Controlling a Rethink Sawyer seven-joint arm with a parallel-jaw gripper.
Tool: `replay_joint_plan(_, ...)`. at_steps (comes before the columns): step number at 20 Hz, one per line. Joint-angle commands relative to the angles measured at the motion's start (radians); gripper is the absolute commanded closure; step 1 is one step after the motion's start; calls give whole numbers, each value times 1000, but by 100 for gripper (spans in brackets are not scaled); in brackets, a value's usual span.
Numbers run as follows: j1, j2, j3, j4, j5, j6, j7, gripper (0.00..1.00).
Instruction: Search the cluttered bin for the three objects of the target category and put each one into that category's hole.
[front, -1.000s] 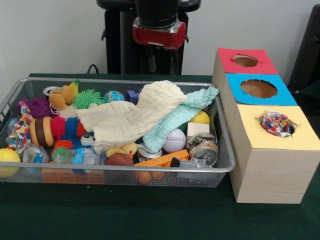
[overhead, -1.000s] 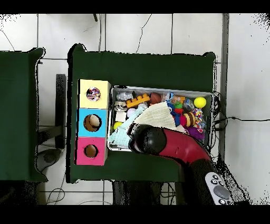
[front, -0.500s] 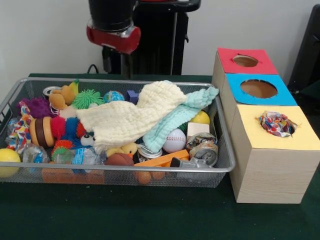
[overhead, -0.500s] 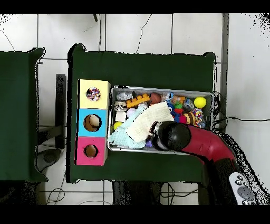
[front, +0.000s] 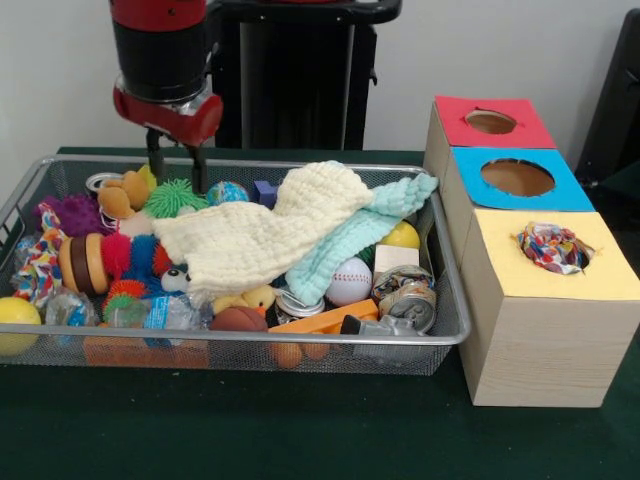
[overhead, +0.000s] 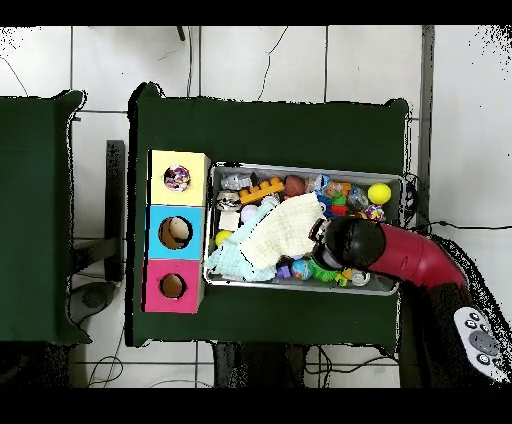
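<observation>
My gripper (front: 176, 168) hangs with its two fingers parted and empty above the green spiky ball (front: 174, 197), near the bin's (front: 250, 341) far rim. A cream cloth (front: 262, 238) and mint cloth (front: 362, 232) cover the bin's middle. The holed boxes (front: 540, 290) stand just beside the bin.

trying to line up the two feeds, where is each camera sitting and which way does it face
Front view: sits low across the table, facing the wire bin and the three-hole box; the red and black arm comes down from above, its gripper open over the green spiky ball.
Overhead view: sits above, looking straight down; the red arm reaches in from the lower right.
Shared: bin, box, cream cloth, turned half round between views.
</observation>
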Motion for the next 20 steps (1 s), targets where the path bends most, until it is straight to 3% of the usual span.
replay_joint_plan(1,-26,92,35,-149,-68,148,-116,0)
replay_joint_plan(10,-55,111,47,-204,-101,175,-146,0)
replay_joint_plan(20,-120,171,62,-192,-148,83,-157,0)
